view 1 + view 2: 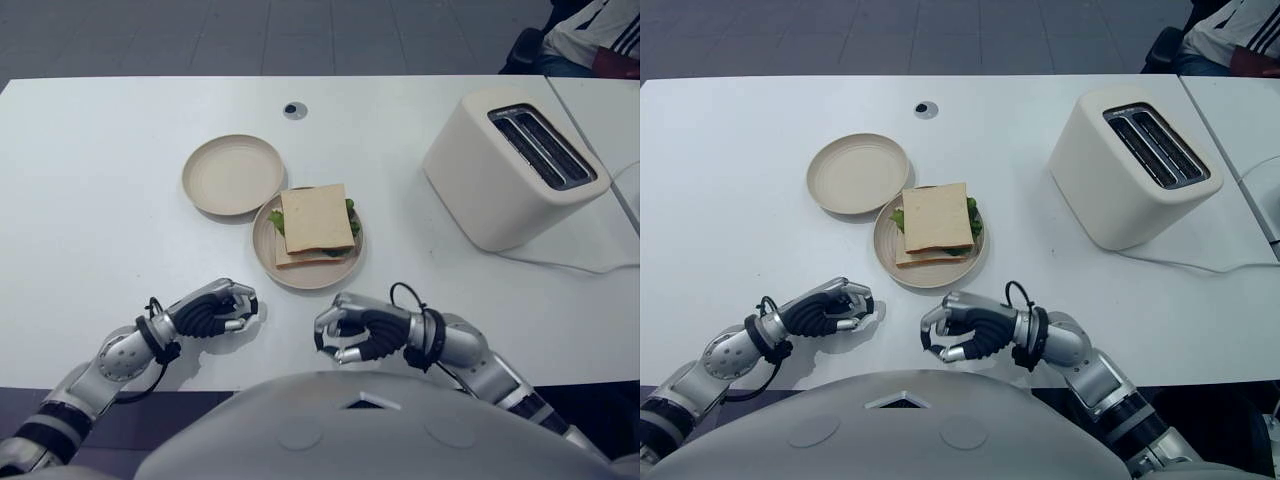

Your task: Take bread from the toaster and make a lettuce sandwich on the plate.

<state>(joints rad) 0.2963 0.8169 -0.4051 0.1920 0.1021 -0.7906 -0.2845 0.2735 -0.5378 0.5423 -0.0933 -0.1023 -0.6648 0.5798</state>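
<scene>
Left eye view gives you the sandwich (317,217) at about the middle of the frame. Its top slice of bread is square and pale, with lettuce (275,222) showing at the left and right edges and a second slice (290,262) peeking out underneath. It sits on a round beige plate (300,279).

A second plate (232,175) of the same colour lies up and to the left. Its rim meets the sandwich plate's rim (touching or slightly overlapping, you can't tell which).

The toaster (480,170) stands well apart in the upper right of the frame, with its two slots facing up. Its white cord (580,268) trails along the table (100,200) toward the right edge.

Your left hand (212,308) is at the lower left, low over the tabletop, with its fingers curled in on themselves and nothing in them. Your right hand (352,328) is at the lower middle, curled the same way and gripping nothing. Both hands are near the sandwich plate, below it in the frame, and clear of it.

A small round fitting (294,110) sits in the tabletop near the top centre.
</scene>
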